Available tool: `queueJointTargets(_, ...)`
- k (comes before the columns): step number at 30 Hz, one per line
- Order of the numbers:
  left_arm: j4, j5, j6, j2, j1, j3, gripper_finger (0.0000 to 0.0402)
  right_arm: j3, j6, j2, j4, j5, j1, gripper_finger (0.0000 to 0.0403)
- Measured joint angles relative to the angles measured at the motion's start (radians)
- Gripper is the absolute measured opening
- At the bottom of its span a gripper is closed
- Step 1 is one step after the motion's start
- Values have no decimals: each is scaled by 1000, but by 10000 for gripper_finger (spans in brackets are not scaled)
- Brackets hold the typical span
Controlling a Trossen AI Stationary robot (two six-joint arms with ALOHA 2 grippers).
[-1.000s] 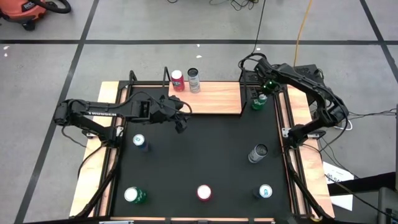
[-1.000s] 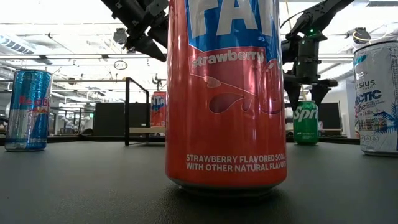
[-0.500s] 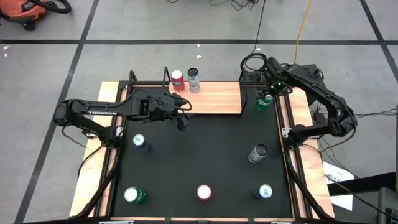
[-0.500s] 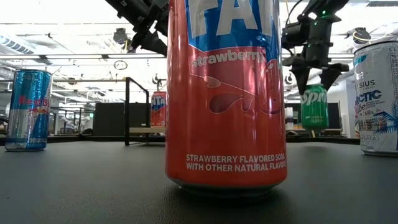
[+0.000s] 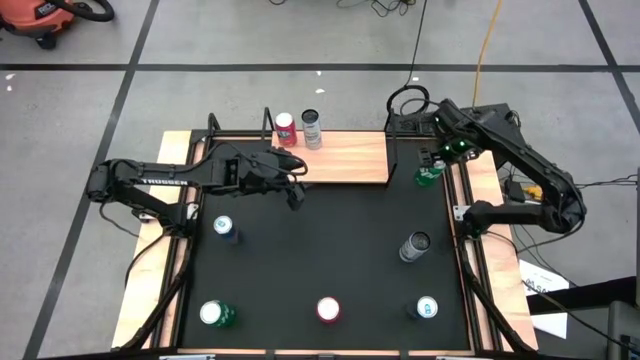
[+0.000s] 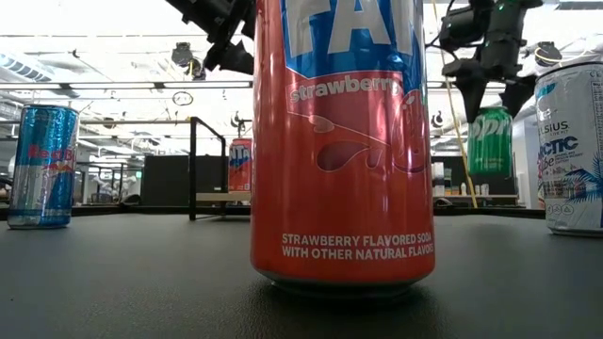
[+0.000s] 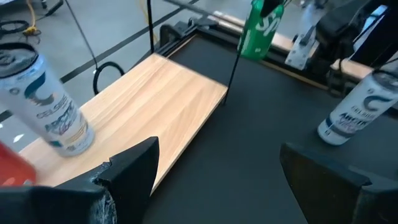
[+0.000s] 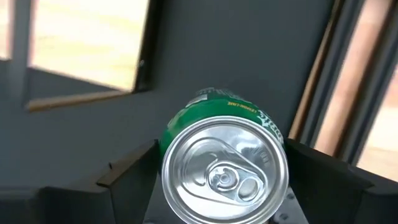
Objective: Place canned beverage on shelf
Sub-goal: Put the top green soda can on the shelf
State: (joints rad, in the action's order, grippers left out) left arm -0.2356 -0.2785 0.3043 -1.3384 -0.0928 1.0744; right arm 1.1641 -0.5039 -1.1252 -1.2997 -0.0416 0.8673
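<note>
- The high view is looking straight down on the whole table (image 5: 320, 260) from well above.
- The low view is sitting at tabletop level, looking across, with a strawberry soda can (image 6: 344, 141) close before the lens.
- The left wrist view is looking past its open jaws over the shelf (image 7: 143, 118).
- The right wrist view is looking down between its jaws onto the green can (image 8: 224, 165), which all four views are sharing.

A matt black worktop (image 5: 330, 240) is being shown, with pale, smooth-grained wood on the shelf (image 7: 149, 106). Bright, glossy metal is being displayed by the green can (image 8: 225, 163), whose lid is looking brushed and silvery.
</note>
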Motion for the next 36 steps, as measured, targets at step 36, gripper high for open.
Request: queueJointTargets(36,276,256,-239,-344,-6,272,400,265,-348,-178,418,-6,-573,313)
